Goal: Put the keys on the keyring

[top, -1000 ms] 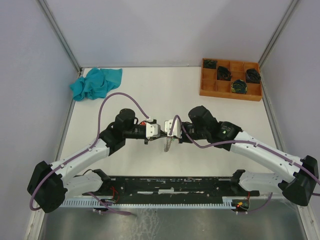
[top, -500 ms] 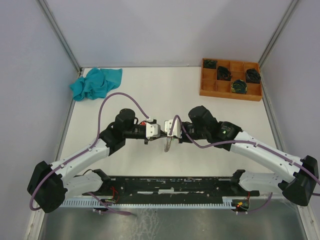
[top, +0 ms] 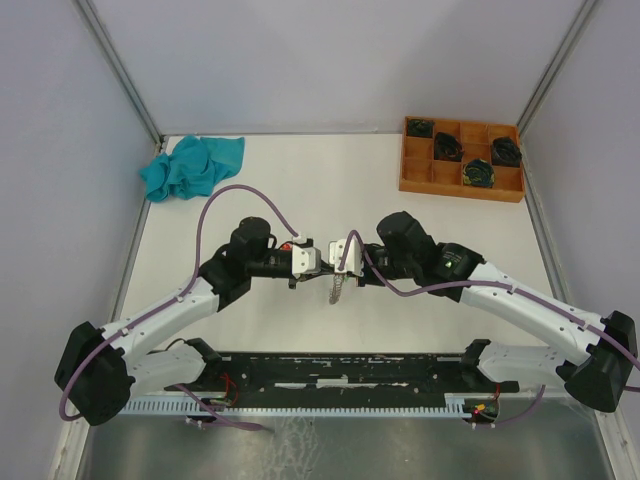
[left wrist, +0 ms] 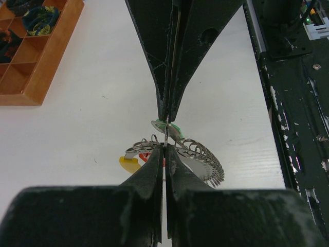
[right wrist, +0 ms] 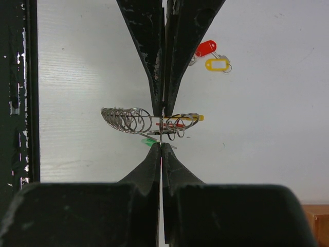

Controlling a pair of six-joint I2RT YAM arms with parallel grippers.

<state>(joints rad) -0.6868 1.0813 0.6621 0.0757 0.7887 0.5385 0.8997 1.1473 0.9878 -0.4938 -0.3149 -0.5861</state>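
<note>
The two grippers meet tip to tip over the middle of the table. My left gripper [top: 324,262] [left wrist: 164,147] is shut on the keyring [left wrist: 198,154] [right wrist: 123,119], a silvery ribbed ring that hangs well above the table with a long yellow tag [right wrist: 198,118]. My right gripper [top: 336,262] [right wrist: 161,145] is shut on a thin wire ring that bears the green-tagged key [right wrist: 150,141] [left wrist: 173,127], right against the keyring. Two other keys lie on the table beyond, one with a red tag [right wrist: 205,49] and one with a yellow tag [right wrist: 217,64].
An orange wooden tray [top: 412,178] [left wrist: 49,67] at the back right holds black coils with green marks. A teal cloth [top: 192,165] lies at the back left. A black rail [top: 340,370] [left wrist: 293,103] runs along the near edge.
</note>
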